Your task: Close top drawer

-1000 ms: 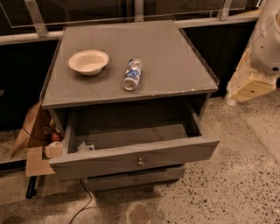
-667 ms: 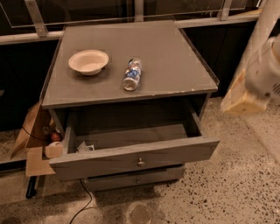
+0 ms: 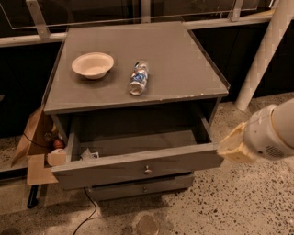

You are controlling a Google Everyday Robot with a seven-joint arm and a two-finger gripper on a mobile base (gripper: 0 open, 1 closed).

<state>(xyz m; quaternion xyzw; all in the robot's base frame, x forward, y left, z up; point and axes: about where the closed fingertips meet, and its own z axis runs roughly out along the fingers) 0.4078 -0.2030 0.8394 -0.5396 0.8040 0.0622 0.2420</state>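
A speckled terrazzo floor point(image 3: 239, 202), glass panels point(image 3: 92, 11) on metal brackets point(image 3: 39, 18), a cardboard box point(image 3: 34, 133) and a loose cable point(image 3: 89, 213) are suggesting an office-building test area, where the gripper point(image 3: 233, 147) is hovering just beside the open top drawer's point(image 3: 138, 167) right end

No readable text (not even on the can point(image 3: 138, 78)), with the gripper point(image 3: 233, 148) beside the open top drawer point(image 3: 115, 169).

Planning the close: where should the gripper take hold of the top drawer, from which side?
On the top drawer, the small round knob centred on its flat front; come from the front, since it stands pulled out. The gripper hangs by its right corner.
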